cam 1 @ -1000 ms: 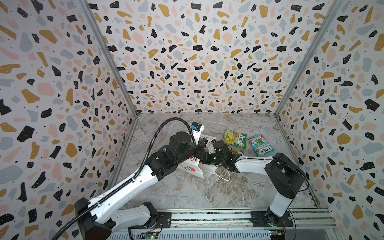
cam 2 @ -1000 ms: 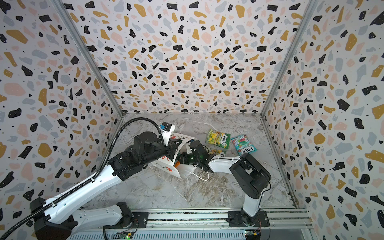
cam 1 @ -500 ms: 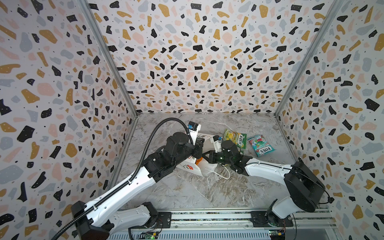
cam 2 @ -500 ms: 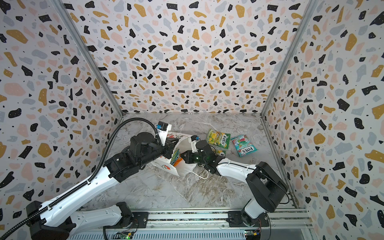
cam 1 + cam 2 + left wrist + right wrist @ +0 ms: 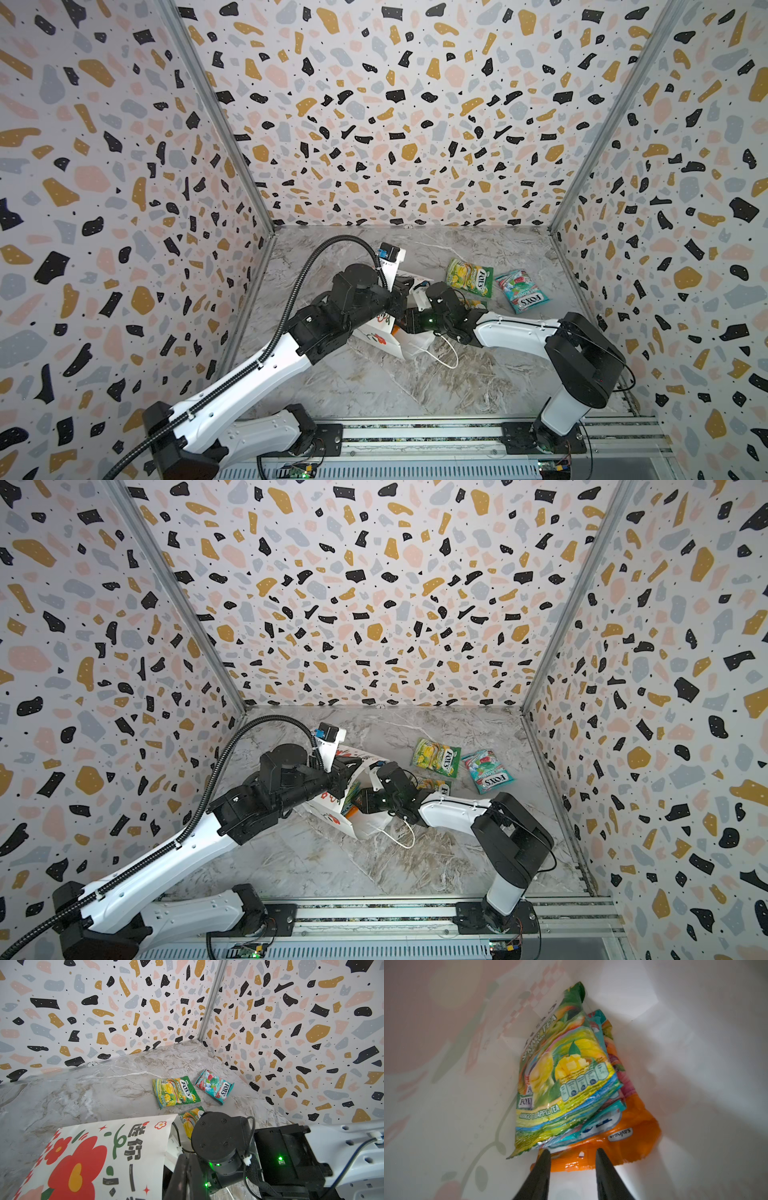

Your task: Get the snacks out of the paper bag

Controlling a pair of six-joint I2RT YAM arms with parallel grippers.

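The white paper bag [image 5: 380, 332] [image 5: 332, 812] [image 5: 83, 1157] with the red flower lies on its side mid-table. My left gripper [image 5: 401, 291] [image 5: 187, 1159] is shut on its upper rim, holding the mouth up. My right gripper [image 5: 400, 322] [image 5: 572, 1153] is inside the mouth, open. Its fingertips [image 5: 545, 1153] stand just in front of an orange snack [image 5: 629, 1142], which lies under a teal one [image 5: 602, 1126] and a green-yellow one [image 5: 566, 1076]. On the table lie a green-yellow snack [image 5: 469, 276], a teal-red snack [image 5: 521, 291] and another green-yellow snack [image 5: 190, 1121], partly behind the right wrist.
A white cord handle [image 5: 446, 357] loops on the marble table [image 5: 415, 395] in front of the bag's mouth. Terrazzo walls [image 5: 374, 124] close in the back and both sides. A metal rail [image 5: 415, 434] with both arm bases runs along the front edge.
My right gripper's jaws have opened from shut while staying at the bag's mouth, and its elbow has swung out and back. The left gripper keeps its hold on the rim.
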